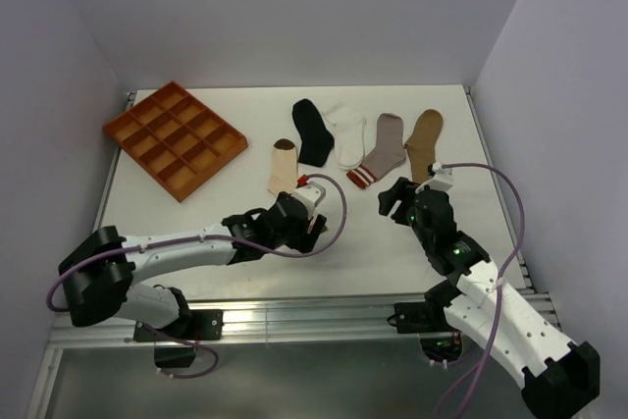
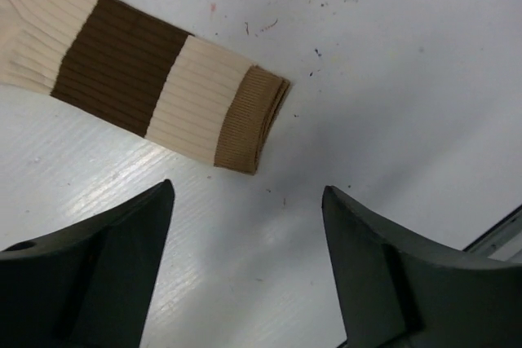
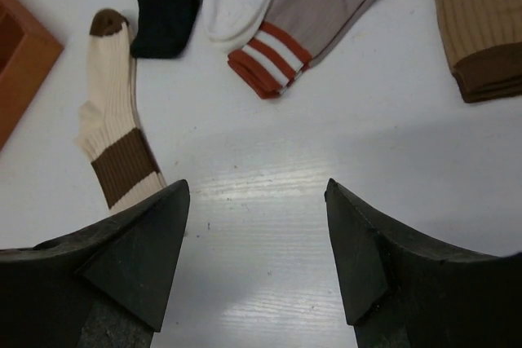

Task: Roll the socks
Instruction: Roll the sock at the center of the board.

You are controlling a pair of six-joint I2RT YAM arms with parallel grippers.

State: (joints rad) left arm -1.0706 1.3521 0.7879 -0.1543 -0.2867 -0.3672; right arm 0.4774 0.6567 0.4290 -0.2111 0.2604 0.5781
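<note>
All five socks (image 1: 347, 136) lie flat and unrolled in a row at twelve o'clock of the arms. The left gripper (image 2: 249, 189), spread and empty, hangs just short of the cream sock (image 2: 155, 79)'s cuff. The right gripper (image 3: 257, 187) gapes empty too.

Left arm stretched low across the table, left gripper (image 2: 246, 191) just short of the cream sock (image 1: 283, 172) cuff, jaws spread wide, nothing between them, right arm bent upward, right gripper (image 3: 256, 187) well right of that sock, jaws likewise spread, nothing held.

No legible text or markings
</note>
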